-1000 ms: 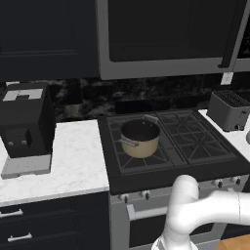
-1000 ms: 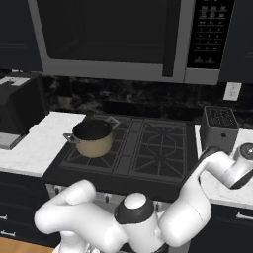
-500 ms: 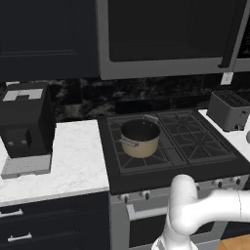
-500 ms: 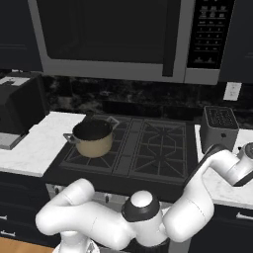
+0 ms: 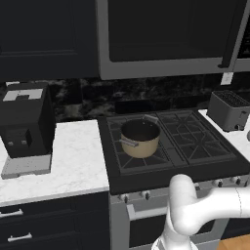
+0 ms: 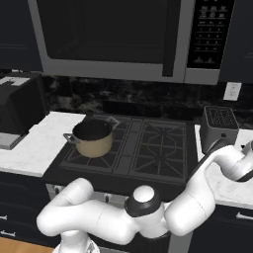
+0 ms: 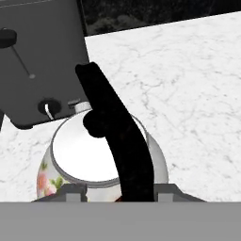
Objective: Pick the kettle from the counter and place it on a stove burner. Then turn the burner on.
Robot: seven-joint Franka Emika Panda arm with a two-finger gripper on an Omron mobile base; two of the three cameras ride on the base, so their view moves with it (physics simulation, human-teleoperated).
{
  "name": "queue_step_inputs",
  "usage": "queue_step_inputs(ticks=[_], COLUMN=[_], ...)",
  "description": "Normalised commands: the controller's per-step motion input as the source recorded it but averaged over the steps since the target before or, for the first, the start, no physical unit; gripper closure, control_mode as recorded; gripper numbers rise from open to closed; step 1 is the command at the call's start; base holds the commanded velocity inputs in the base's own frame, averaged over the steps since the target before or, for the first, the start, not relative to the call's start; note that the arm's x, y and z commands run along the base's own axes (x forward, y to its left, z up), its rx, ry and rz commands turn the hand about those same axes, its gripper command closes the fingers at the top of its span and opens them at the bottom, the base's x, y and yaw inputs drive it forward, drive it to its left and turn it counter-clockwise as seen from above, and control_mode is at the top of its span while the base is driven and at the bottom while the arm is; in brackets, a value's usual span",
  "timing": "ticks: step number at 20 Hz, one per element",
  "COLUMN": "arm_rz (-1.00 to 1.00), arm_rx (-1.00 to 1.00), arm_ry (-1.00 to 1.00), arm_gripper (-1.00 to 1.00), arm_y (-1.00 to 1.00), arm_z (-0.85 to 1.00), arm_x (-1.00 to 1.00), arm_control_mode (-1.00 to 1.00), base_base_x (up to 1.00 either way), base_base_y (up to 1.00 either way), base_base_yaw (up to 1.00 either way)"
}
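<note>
- Kettle: lower body cut off by the bottom of the hand view; its black handle covers the middle of the lid.
- End effector: fingertips barely visible at either side of the handle; contact cannot be confirmed.
- Toaster: cut off at the top and left edges.
- Counter: its back edge runs across the top of the frame.

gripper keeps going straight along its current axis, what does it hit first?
Most likely the kettle: its black arched handle runs right between the gripper fingertips in the hand view, with the white lid just beyond. The counter lies beneath. Depth to the handle is hard to judge; contact may already be made.
</note>
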Motion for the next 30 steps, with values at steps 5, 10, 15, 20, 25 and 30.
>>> queue_step_inputs(ticks=[5,10,15,20,25,30], arm_rz=[0.00,0.00,0.03,0.05,0.07,0.07], arm_rx=[0.00,0.00,0.00,-0.03,-0.08,-0.11], arm_ry=[0.00,-0.06,-0.16,-0.11,-0.09,-0.08], arm_gripper=[1.00,1.00,1.00,1.00,1.00,1.00], arm_y=[0.00,0.01,0.03,0.21,0.39,0.56], arm_z=[-0.01,-0.02,0.08,0.35,0.47,0.47], arm_x=[0.00,-0.12,-0.19,-0.08,-0.10,-0.15], arm_control_mode=[-1.00,-1.00,-1.00,-1.00,-1.00,-1.00], base_base_x=[0.00,0.00,0.00,0.00,0.00,0.00], base_base_y=[0.00,0.00,0.00,0.00,0.00,0.00], base_base_yaw=[0.00,0.00,0.00,0.00,0.00,0.00])
